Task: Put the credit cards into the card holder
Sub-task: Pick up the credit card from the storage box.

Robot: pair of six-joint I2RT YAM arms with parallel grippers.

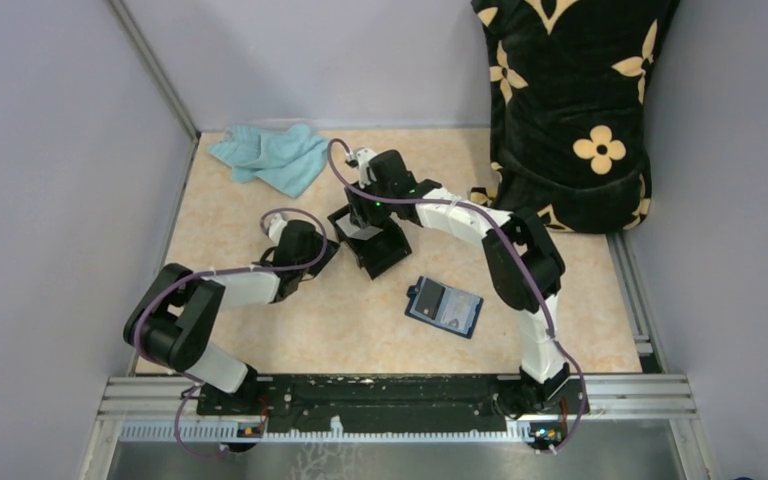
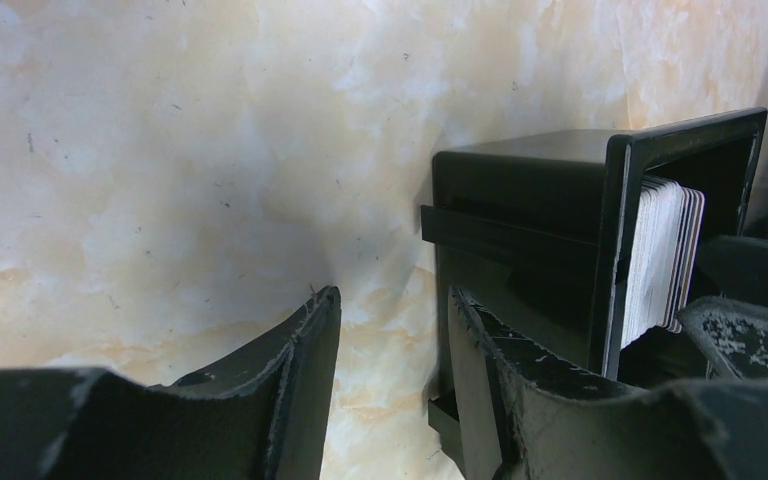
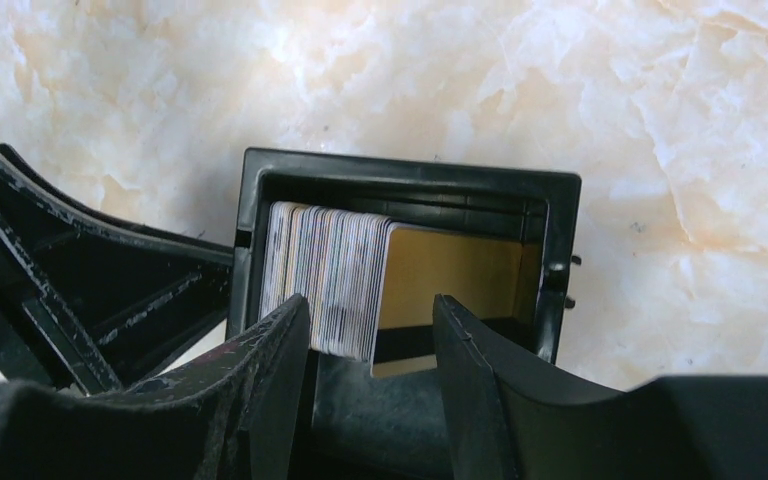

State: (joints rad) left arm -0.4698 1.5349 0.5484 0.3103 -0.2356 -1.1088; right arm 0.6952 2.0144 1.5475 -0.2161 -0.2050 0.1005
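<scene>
The credit cards (image 3: 325, 280) stand on edge as a stack inside a black open-topped box (image 3: 410, 170), with an orange-yellow card (image 3: 450, 275) at the stack's right. My right gripper (image 3: 372, 320) is open just over the box, and its fingers straddle the stack's right-hand cards and the orange-yellow card's near edge. My left gripper (image 2: 392, 310) is open over bare table, its right finger beside the box's outer wall (image 2: 520, 200). The card holder (image 1: 444, 306), a navy wallet, lies flat to the right of the box (image 1: 372, 243), with a pale card face showing on it.
A teal cloth (image 1: 270, 157) lies crumpled at the back left. A black cushion with cream flowers (image 1: 570, 100) leans in the back right corner. Grey walls close in the marbled table (image 1: 260, 330) on both sides, and a metal rail (image 1: 400, 400) runs along the near edge.
</scene>
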